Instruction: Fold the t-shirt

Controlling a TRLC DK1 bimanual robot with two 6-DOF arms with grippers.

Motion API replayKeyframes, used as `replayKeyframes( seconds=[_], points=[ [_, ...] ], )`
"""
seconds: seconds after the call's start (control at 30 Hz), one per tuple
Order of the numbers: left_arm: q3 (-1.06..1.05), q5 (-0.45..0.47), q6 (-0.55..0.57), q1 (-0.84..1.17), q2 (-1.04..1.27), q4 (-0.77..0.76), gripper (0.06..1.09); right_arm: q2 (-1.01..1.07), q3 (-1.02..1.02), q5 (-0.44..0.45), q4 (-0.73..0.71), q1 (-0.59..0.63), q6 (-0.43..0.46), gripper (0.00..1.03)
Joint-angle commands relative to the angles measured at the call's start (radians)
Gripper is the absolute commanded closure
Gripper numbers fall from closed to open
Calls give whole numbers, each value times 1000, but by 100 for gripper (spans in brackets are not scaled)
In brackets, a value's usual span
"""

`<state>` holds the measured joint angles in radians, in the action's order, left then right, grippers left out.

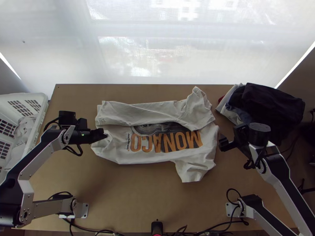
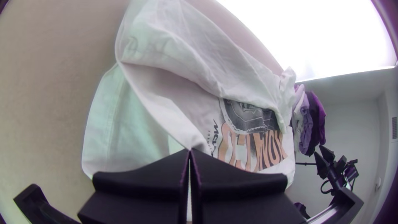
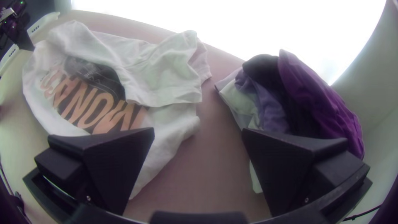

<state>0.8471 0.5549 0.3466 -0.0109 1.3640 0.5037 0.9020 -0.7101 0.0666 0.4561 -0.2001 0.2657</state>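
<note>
my left claw (image 1: 102, 134) pinches the hem of the t-shirt (image 1: 136, 157); shirt lies between my claws, one side folded over its print. my right claw (image 1: 223, 144) is spread, just beside the shirt.

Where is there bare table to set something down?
The widest bare patch of table lies between the t-shirt and the near edge. A thinner strip lies beyond the t-shirt, toward the far edge. It's crowded on the right, by the clothes pile and right gripper, and where the left gripper pinches the t-shirt.
</note>
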Motion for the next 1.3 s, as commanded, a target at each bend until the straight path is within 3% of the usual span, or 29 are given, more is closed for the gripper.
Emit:
replayKeyframes(
  seconds=[0.0, 0.3, 0.43, 0.57, 0.93, 1.27],
  points=[
    [32, 19, -69, -54, -85, 174, 105, -31, -15, -2, 35, -25, -3, 5],
    [112, 19, -360, -216, -34, 464, 105, -77, -17, -2, 99, -104, -2, 5],
    [164, -38, -503, -287, 47, 575, 105, -86, -17, -4, 133, -142, -3, 5],
    [167, -92, -571, -336, 95, 590, 105, -92, -14, -21, 176, -191, -3, 5],
    [181, -116, -537, -314, 121, 561, 105, -94, 37, -146, 368, -430, -10, 5],
    [190, -118, -497, -235, 126, 526, 105, -48, 67, -186, 405, -673, -3, 5]
  ],
)
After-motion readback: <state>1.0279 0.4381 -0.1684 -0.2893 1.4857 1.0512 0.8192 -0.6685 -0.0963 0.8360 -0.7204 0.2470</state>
